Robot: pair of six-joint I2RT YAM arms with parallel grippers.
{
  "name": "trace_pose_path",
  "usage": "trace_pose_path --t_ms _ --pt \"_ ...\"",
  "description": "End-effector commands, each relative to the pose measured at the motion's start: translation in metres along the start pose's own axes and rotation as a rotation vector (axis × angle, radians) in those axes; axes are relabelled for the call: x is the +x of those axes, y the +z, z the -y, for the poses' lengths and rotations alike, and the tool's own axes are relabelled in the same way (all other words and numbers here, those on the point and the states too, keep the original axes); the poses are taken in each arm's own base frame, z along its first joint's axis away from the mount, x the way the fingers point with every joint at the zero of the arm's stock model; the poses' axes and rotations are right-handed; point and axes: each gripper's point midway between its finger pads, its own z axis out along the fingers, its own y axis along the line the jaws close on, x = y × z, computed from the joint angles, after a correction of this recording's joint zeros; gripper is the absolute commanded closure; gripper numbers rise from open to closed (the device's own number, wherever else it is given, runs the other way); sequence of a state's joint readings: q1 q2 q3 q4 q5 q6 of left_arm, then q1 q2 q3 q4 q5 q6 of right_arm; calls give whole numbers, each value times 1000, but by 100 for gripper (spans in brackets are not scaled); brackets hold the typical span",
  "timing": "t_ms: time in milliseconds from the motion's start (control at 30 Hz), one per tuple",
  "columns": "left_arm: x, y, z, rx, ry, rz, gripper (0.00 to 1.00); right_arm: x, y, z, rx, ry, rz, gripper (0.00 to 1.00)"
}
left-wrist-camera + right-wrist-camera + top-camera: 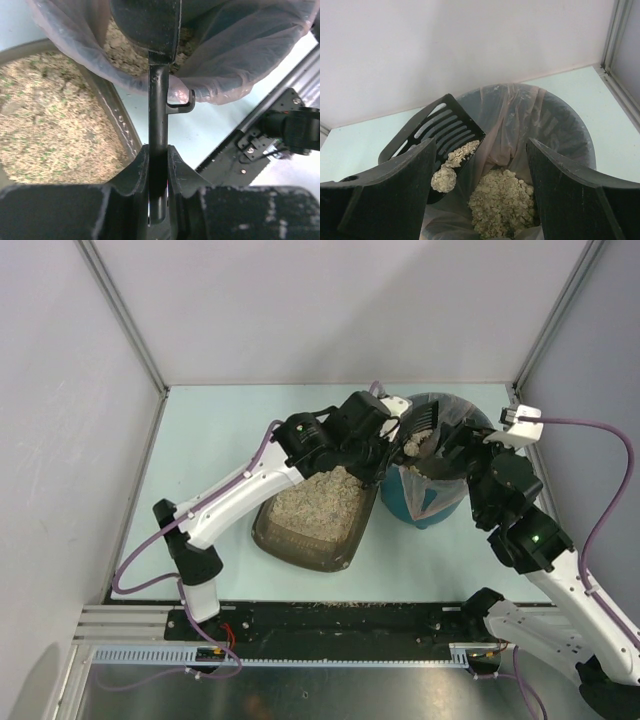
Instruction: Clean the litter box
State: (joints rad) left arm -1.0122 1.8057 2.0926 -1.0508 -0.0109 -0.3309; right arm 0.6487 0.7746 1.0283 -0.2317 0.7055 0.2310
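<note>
The litter box, a dark brown tray of beige litter, sits at mid-table; its rim also shows in the left wrist view. My left gripper is shut on the handle of the black slotted scoop. It holds the scoop tilted over the teal bin. In the right wrist view the scoop carries a round clump and loose litter over the bag. My right gripper is open and empty above the bin's near right side, with its fingers wide apart.
The bin's clear bag liner holds a heap of dumped litter. The bin stands right beside the litter box. Enclosure walls close in the back and sides. A metal rail runs along the near edge.
</note>
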Motion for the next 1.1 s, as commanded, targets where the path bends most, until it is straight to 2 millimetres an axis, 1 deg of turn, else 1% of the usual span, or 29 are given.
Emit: trace_pose_path --t_ms 0,33,133,167,267,333,467,533,600,733,900,1067 --pt "-29 -23 -10 -100 94 119 100 -19 0 -6 -25 29 63 23" --pt "-31 -23 -10 -105 107 124 100 -20 0 -5 -20 29 67 23" --pt "-45 -25 -11 -130 138 162 100 -27 -4 0 -9 42 84 23" --pt "-52 -27 -8 -129 149 182 100 -27 -5 2 -3 43 86 23" --pt "-62 -27 -4 -130 183 207 100 -27 -7 9 25 25 87 23" --pt "-61 -25 -5 -138 188 202 100 -26 -6 9 25 5 83 23" --pt "-44 -19 -13 -180 197 158 100 -26 -4 4 4 11 83 23" --pt "-42 -18 -14 -206 220 155 100 -23 -3 2 4 20 75 23" --pt "-43 -20 -14 -222 248 159 100 -19 -2 1 0 26 63 23" --pt "-44 -13 -9 -217 260 153 100 -17 -2 0 0 37 56 23" --pt "-42 -12 -15 -259 287 142 100 -23 -5 5 15 39 71 23" --pt "-41 -14 -15 -257 284 141 100 -18 -6 7 19 30 56 23"
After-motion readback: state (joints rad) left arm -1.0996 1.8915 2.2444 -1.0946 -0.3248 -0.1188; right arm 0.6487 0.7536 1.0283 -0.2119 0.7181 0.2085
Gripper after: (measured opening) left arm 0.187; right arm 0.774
